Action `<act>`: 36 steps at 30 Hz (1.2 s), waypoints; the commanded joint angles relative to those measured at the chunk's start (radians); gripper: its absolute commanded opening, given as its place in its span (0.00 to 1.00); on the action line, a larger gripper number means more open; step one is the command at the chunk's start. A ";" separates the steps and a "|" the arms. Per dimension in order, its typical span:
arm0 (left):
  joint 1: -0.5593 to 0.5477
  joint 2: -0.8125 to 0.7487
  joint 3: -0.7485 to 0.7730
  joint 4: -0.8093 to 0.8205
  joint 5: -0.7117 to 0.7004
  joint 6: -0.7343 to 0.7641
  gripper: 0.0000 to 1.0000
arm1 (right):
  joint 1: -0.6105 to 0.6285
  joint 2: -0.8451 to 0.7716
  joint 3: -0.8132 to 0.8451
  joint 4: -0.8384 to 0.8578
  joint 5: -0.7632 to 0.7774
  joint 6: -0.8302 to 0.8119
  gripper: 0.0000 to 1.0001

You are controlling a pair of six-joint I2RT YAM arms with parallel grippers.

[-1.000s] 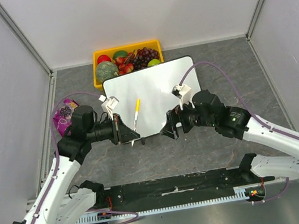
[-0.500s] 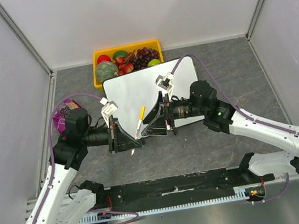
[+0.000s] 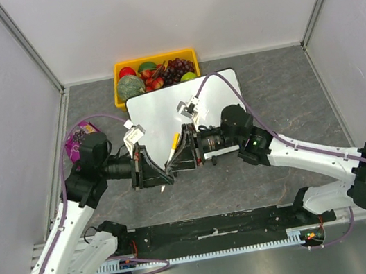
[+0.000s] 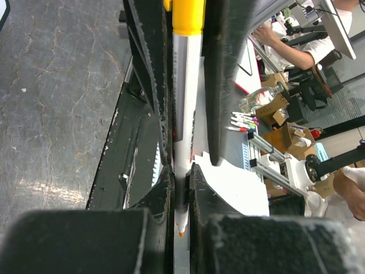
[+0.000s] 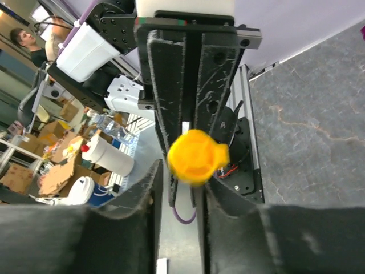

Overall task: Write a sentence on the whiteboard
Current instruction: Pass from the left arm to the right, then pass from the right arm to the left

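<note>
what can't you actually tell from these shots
Top view: the left gripper and right gripper cover the near edge of the whiteboard; lettering there, if any, is hidden.
Right wrist view: the yellow cap is blurred; whether the right jaws pinch it is unclear.
Left wrist view: any label on the marker is mostly behind jaws.

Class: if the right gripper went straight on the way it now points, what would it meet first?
The right gripper would likely meet the yellow cap of the marker first; the left gripper holding that marker lies just behind. How near the cap is, the views don't settle.
</note>
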 commanded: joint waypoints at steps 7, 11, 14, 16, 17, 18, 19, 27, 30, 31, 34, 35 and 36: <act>-0.006 -0.013 0.012 0.034 -0.011 0.000 0.15 | 0.020 -0.020 0.024 0.019 0.086 0.025 0.00; -0.008 -0.010 0.013 0.015 -0.108 -0.014 0.56 | 0.021 -0.114 -0.013 -0.058 0.243 0.001 0.00; -0.006 0.005 0.018 0.046 -0.115 -0.034 0.62 | 0.021 -0.172 -0.044 -0.115 0.379 0.005 0.00; -0.006 0.013 0.018 0.095 -0.112 -0.063 0.62 | 0.021 -0.198 -0.059 -0.136 0.432 0.006 0.00; -0.006 0.018 0.021 0.131 -0.114 -0.083 0.62 | 0.021 -0.210 -0.064 -0.156 0.468 0.006 0.00; -0.006 0.019 0.023 0.153 -0.117 -0.097 0.62 | 0.021 -0.215 -0.068 -0.160 0.476 0.008 0.00; -0.005 0.021 0.024 0.179 -0.120 -0.111 0.62 | 0.021 -0.215 -0.067 -0.167 0.482 0.008 0.00; -0.017 0.065 0.046 0.282 -0.138 -0.163 0.59 | 0.021 -0.217 -0.087 -0.164 0.518 0.021 0.00; -0.040 0.088 0.053 0.290 -0.148 -0.164 0.52 | 0.021 -0.226 -0.095 -0.163 0.538 0.029 0.00; -0.047 0.097 0.055 0.290 -0.152 -0.164 0.50 | 0.021 -0.230 -0.098 -0.160 0.547 0.032 0.00; -0.075 0.120 0.055 0.285 -0.175 -0.155 0.46 | 0.021 -0.247 -0.111 -0.143 0.567 0.047 0.00; -0.081 0.125 0.053 0.282 -0.181 -0.152 0.42 | 0.021 -0.253 -0.111 -0.144 0.573 0.046 0.00; -0.086 0.131 0.052 0.281 -0.186 -0.151 0.34 | 0.021 -0.256 -0.110 -0.147 0.575 0.046 0.00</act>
